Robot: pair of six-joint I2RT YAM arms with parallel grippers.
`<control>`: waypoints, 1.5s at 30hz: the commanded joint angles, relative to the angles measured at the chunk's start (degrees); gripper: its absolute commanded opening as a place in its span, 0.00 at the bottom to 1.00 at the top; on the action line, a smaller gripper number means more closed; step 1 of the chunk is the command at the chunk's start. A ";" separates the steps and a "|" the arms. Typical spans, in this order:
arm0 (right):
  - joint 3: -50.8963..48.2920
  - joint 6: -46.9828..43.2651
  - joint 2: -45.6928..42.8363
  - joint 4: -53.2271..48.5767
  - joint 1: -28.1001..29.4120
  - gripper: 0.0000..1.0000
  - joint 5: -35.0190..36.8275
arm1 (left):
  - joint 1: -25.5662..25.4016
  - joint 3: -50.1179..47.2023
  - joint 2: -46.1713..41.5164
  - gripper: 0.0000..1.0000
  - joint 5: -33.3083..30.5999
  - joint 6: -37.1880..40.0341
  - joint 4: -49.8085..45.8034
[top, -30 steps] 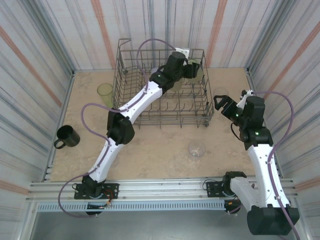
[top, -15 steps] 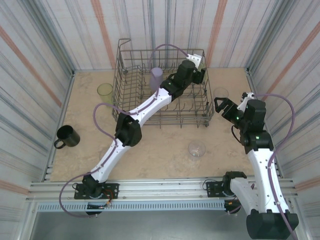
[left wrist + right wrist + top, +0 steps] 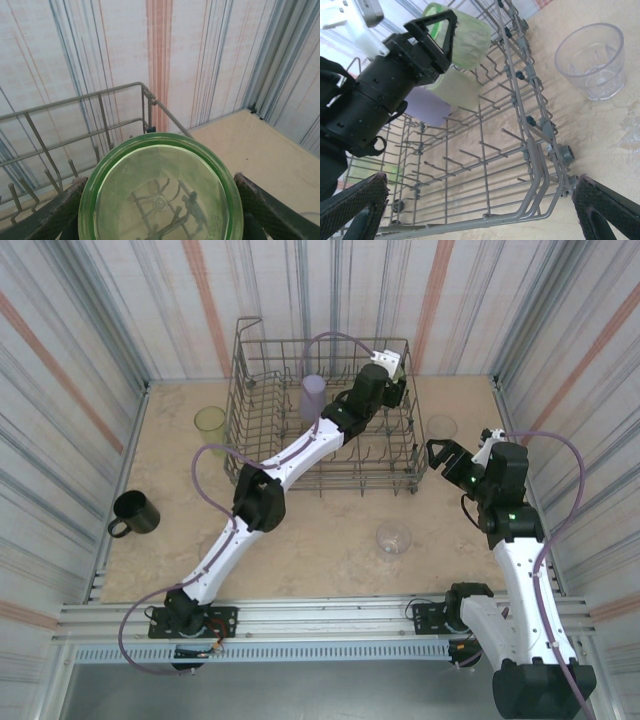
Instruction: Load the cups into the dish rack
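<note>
- My left hand [image 3: 157, 189] is clamped on a green cup [image 3: 160, 165], with one dark finger [image 3: 45, 215] on each side of it.
- One round end of this cup faces my wrist, and I see wire tines through its translucent plastic.
- I hold it above the floor of the dish rack [image 3: 375, 465], close to the far right corner. I cannot tell whether it touches any tine.
- To the left of this hand a lavender cup [image 3: 313, 395] stands inside the rack.
- Just beside it, between it and the cup I hold, there is a paler yellow-green cup [image 3: 451, 86].
- My right hand [image 3: 477, 189] is wide apart and holds nothing. It hangs outside the rack and points at the rack's near right corner.
- Ahead of this hand and a little to the right, a clear cup [image 3: 592, 57] stands upright on the table, near the rack's side wall.
- A second clear cup [image 3: 393, 538] is on the table behind my right hand, to its left.
- Well to the left of my left hand, outside the rack, stands another yellow-green cup [image 3: 210, 425].
- A black mug [image 3: 133, 513] is further left and nearer to my bases.
</note>
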 commanded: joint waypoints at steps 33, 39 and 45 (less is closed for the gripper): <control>-2.19 0.18 0.91 2.80 -0.34 0.99 -1.17 | 1.16 0.94 4.71 0.95 -0.55 -4.14 4.20; -1.52 0.19 1.22 2.61 -0.33 0.99 -1.77 | 1.08 -0.64 2.16 0.99 -0.66 -4.67 4.42; -0.93 0.12 1.53 2.15 -0.31 0.99 -2.12 | 0.49 -4.79 -4.07 0.99 -0.42 -3.82 6.77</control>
